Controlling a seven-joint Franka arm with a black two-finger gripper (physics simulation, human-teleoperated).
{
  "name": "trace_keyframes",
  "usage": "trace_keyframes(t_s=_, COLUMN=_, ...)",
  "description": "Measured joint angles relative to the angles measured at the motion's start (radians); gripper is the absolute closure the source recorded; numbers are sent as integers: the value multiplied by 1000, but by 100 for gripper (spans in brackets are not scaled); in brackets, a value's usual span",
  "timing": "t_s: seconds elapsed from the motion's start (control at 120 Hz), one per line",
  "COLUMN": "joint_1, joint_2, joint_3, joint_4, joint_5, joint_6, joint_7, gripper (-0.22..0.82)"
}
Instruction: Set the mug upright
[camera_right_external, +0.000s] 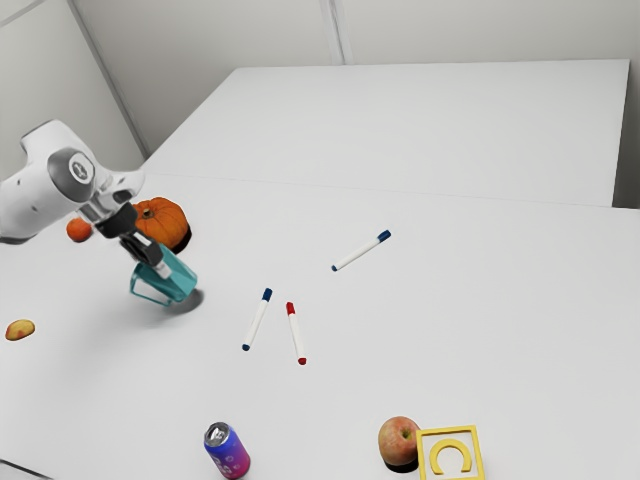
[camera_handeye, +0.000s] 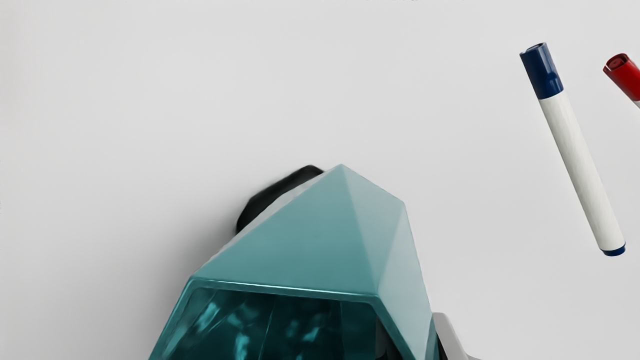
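1. We clamp the wall of the mug between both fingers of our gripper, one inside, one outside.
2. We hold the mug tilted, toward the edge of the table on the exterior view's left, well apart from the far edge.
3. We see the pumpkin near the mug, nearer the far edge.
4. We see the can toward the near edge.

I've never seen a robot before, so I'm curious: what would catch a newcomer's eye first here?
Probably the white arm coming in from the exterior view's left, its black hand gripping a tilted teal mug. Just beyond the mug sits an orange pumpkin. A blue-and-pink can also draws the eye, near that view's bottom edge.
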Motion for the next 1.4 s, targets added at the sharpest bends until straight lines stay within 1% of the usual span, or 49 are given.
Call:
trace_keyframes(t_s=0.067, joint_1=-19, joint_2=-14, joint_3=-12, joint_4=-20, joint_5=56, joint_6=26, joint_7=-29, gripper=74)
trace_keyframes(t_s=0.4, joint_1=-47, joint_2=-40, joint_3=-123, joint_4=-77, joint_5=268, joint_6=102, joint_7=-201, gripper=74)
trace_keyframes(t_s=0.658, joint_1=-44, joint_2=-88, joint_3=-170, joint_4=-138, joint_5=305, joint_6=117, joint_7=-317, gripper=74)
trace_keyframes(t_s=0.917, joint_1=-46, joint_2=-90, joint_3=-235, joint_4=-148, joint_5=310, joint_6=121, joint_7=-405, gripper=74)
trace_keyframes(t_s=1.1, joint_1=-48, joint_2=-81, joint_3=-259, joint_4=-149, joint_5=311, joint_6=122, joint_7=-454, gripper=74)
trace_keyframes(t_s=1.242, joint_1=-49, joint_2=-75, joint_3=-264, joint_4=-155, joint_5=316, joint_6=122, joint_7=-485, gripper=75)
trace_keyframes(t_s=1.4, joint_1=-59, joint_2=-61, joint_3=-265, joint_4=-161, joint_5=337, joint_6=125, joint_7=-522, gripper=79)
